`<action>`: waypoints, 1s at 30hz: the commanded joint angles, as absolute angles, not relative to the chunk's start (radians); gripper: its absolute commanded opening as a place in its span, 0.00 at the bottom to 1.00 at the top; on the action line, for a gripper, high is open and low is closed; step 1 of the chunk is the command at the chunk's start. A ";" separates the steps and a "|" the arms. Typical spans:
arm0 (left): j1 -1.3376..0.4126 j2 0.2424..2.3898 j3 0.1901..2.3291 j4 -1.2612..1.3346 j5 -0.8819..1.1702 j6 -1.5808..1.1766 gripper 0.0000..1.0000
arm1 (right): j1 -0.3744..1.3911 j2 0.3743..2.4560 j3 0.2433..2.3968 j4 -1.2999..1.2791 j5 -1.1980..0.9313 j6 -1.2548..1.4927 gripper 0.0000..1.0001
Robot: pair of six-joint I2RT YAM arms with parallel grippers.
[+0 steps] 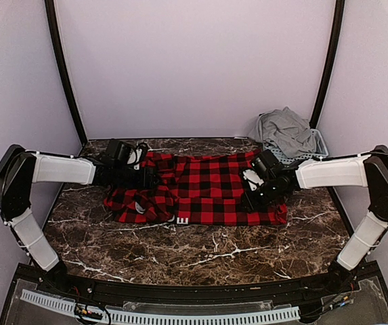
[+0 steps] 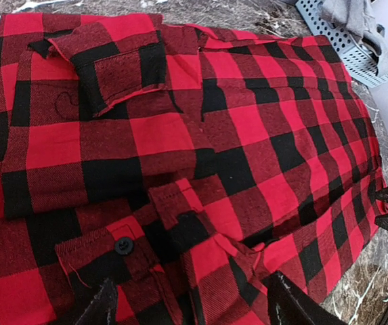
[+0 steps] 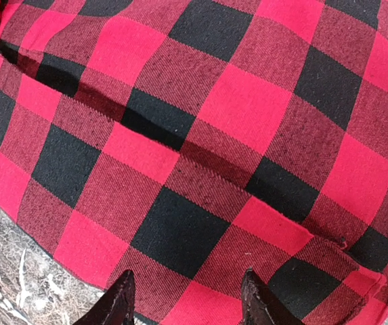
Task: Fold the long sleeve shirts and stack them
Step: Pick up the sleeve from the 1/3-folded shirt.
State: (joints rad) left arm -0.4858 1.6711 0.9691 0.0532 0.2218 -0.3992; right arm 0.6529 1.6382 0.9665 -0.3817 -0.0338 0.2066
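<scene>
Woven red-black check shirt [image 1: 207, 193], rumpled folds, left gripper [image 2: 192, 292] and right gripper [image 3: 187, 277] agape

Matt woven check shirt [image 3: 200, 135] (coarse twill) lies on glossy veined marble table [image 1: 200, 257].

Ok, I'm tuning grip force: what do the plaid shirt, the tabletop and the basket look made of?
Plaid shirt: woven cloth, likely flannel, matte; visible twill weave, stray threads.
Tabletop: dark brown marble or marble-look laminate, white veins, faint sheen.
Basket: pale blue moulded plastic, judging by its slats.
</scene>
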 commanded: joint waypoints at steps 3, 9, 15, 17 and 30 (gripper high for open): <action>-0.477 1.792 1.080 -0.036 0.249 -0.339 0.62 | 0.660 1.664 1.002 -0.359 -0.023 0.191 0.50; -0.477 1.857 1.118 -0.008 0.320 -0.332 0.41 | 0.660 1.670 1.006 -0.360 -0.023 0.190 0.50; -0.477 1.878 1.133 -0.003 0.338 -0.334 0.13 | 0.660 1.668 1.009 -0.364 -0.019 0.191 0.50; -0.477 1.866 1.136 0.024 0.342 -0.339 0.04 | 0.660 1.664 1.008 -0.363 -0.016 0.193 0.50; -0.477 1.615 1.180 0.121 0.198 -0.339 0.00 | 0.660 1.663 0.984 -0.349 -0.014 0.201 0.50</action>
State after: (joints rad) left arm -0.4786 1.7012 1.1316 0.0620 0.2638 -0.3584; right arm 0.6529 1.6627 0.9855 -0.3805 -0.0257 0.1959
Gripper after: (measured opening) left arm 0.011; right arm 0.499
